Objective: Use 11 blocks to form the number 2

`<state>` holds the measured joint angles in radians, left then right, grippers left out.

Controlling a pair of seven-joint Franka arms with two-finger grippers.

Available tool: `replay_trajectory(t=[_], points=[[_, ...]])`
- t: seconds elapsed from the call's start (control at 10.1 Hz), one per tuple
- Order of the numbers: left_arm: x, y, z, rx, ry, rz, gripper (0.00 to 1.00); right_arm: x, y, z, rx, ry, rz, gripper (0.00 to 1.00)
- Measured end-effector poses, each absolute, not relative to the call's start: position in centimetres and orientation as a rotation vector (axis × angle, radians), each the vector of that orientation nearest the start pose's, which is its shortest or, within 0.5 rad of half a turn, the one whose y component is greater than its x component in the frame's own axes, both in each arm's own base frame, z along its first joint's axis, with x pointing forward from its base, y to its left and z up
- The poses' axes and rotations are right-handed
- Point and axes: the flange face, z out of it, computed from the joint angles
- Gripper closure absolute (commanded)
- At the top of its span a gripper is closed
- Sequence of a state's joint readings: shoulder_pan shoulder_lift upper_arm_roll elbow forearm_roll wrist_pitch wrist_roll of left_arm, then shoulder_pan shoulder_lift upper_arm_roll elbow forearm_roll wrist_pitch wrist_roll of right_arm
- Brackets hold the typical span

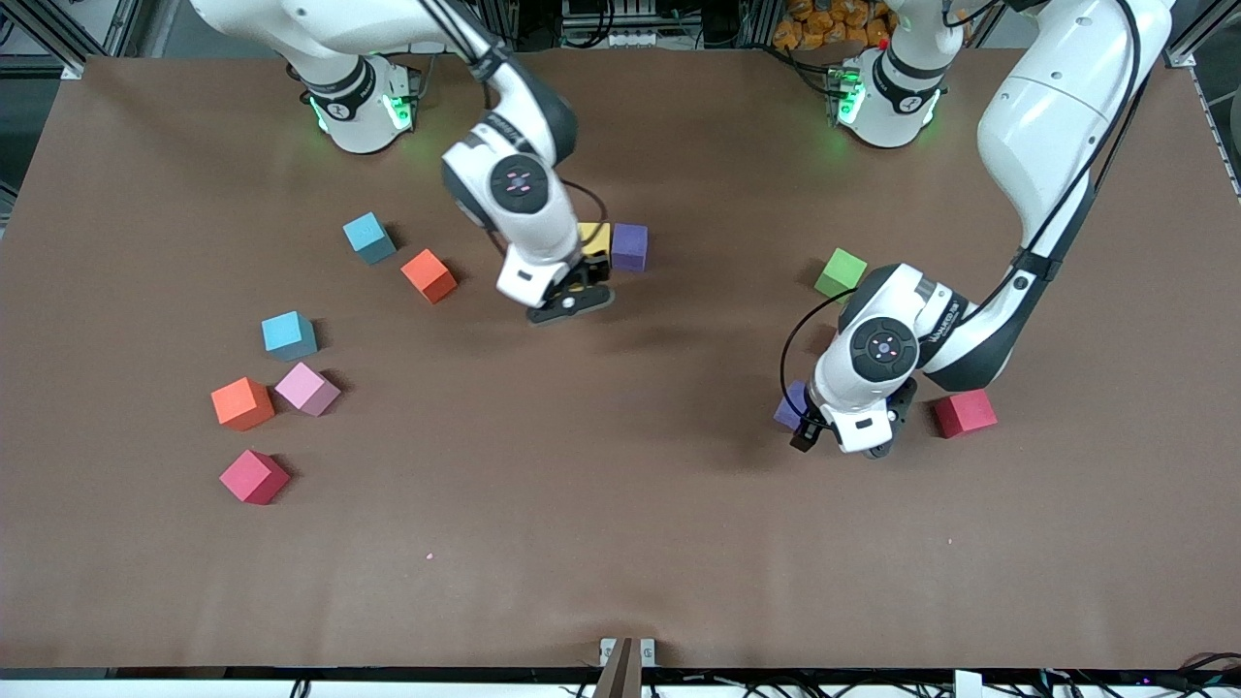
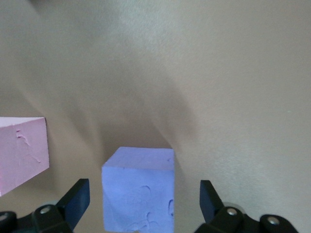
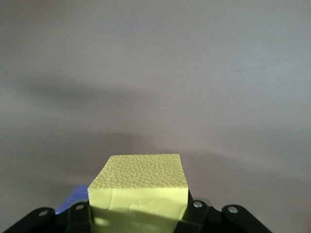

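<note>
A: Where's your right pincer (image 3: 138,213)?

B: Bent down at mid-tabletop (image 1: 620,543), clamped on a yellow block (image 3: 141,191) just beside a purple block (image 1: 629,246).

A: And your left pincer (image 2: 144,201)?

B: Your left arm folds down near the red block (image 1: 965,413), fingers (image 2: 77,199) spread wide around the second purple block (image 2: 139,189) (a pink one (image 2: 22,153) sits beside it). The green block (image 1: 840,272) lies farther from the camera; the others cluster toward the right arm's end.
</note>
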<state>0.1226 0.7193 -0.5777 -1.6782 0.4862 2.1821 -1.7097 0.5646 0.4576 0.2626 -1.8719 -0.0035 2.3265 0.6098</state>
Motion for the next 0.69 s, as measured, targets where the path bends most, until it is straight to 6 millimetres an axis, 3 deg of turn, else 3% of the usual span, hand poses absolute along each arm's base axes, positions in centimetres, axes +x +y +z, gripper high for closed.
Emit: replay_trajectory(t=[0.2,0.4,0.5,0.6,0.69], points=[[62.1,-23.9,20.8,-2.642,-1.54,0.078,0.0,42.5,49.7,26.0,-3.055,-0.167,0.104,0.7],[61.8,-24.0,19.6,-2.635,-1.534,0.103,0.0,42.2,51.3,23.5,-3.068,-0.131,0.114,0.7],[61.7,-24.1,19.3,-2.635,-1.529,0.11,0.2,42.2,51.6,22.4,-3.073,-0.124,0.111,0.7],[61.6,-24.2,19.2,-2.636,-1.525,0.113,0.77,42.2,51.8,21.9,-3.076,-0.115,0.108,0.7],[61.6,-24.3,19.2,-2.638,-1.522,0.114,0.97,42.1,52.0,21.8,-3.077,-0.112,0.108,0.7]])
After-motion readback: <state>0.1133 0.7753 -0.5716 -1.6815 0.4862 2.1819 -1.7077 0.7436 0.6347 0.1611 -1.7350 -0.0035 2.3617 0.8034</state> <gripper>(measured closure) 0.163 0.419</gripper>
